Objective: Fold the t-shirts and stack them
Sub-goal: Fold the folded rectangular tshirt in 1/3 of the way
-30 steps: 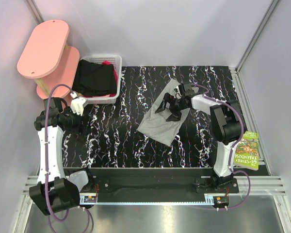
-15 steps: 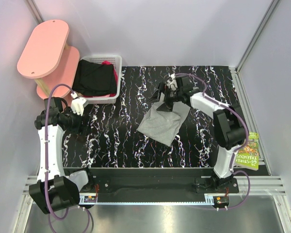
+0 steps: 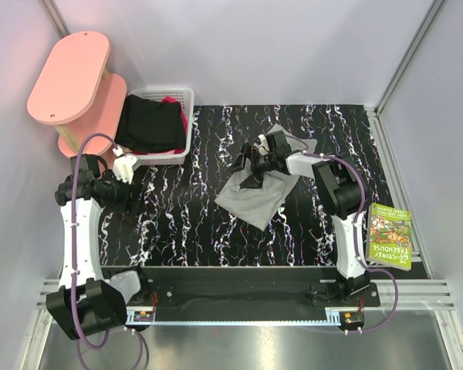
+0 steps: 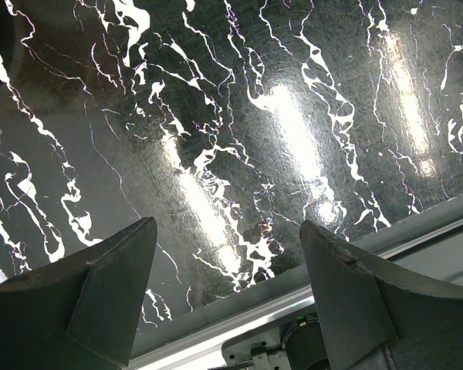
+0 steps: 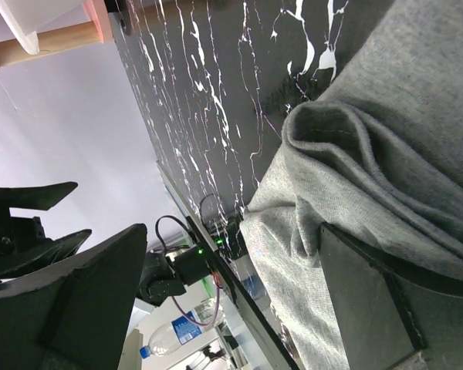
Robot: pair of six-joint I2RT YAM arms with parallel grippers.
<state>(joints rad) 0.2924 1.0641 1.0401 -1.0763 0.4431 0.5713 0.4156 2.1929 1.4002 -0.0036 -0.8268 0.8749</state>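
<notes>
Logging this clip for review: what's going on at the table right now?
The right end effector is open over a bunched fold of the light grey t-shirt on the table, not gripping it. The left end effector hovers open above a bare patch, holding nothing. The black garment lies in the white basket.

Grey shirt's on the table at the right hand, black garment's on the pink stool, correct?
No: the top external view shows the black garment in the white basket, not on the stool. The grey shirt is at the right hand.
</notes>
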